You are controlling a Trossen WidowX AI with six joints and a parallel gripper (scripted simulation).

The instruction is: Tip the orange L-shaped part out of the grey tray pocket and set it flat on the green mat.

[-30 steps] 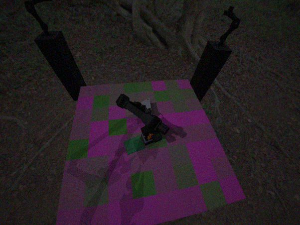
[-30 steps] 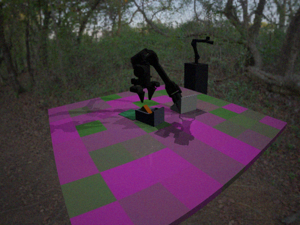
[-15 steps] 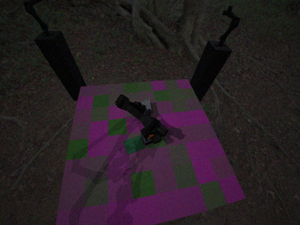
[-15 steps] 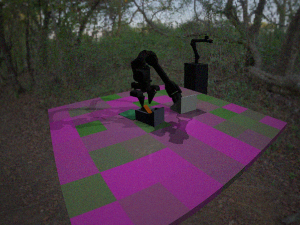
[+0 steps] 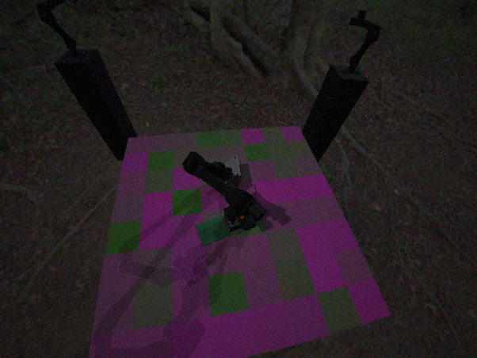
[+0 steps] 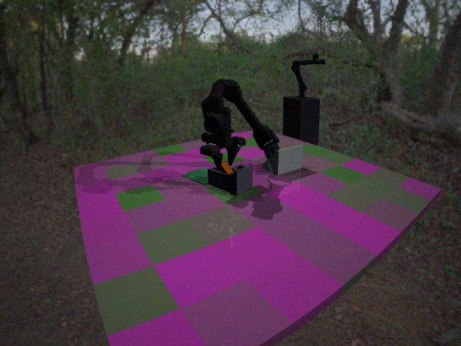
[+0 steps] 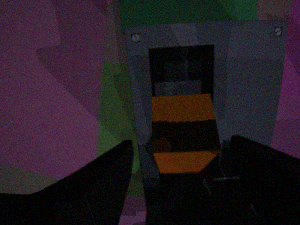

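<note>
The orange part (image 5: 242, 217) (image 6: 227, 168) (image 7: 182, 107) is tilted in the pocket of the grey tray (image 6: 244, 183) (image 7: 250, 74). Its end toward the green mat (image 5: 211, 231) (image 6: 197, 175) (image 7: 150, 11) stands raised above the rim, and its other end is down in the pocket. My gripper (image 6: 224, 164) (image 7: 181, 145) is open and low over the tray, with one fingertip on each side of the part. In the wrist view gaps show between the fingertips and the part. The lower end is dark and partly hidden.
A pale upright panel (image 5: 234, 166) (image 6: 289, 161) stands by the arm's base. The mat lies flat against one end of the tray. Dark pillars (image 5: 93, 95) (image 6: 301, 119) bearing other arms stand beyond the table edge.
</note>
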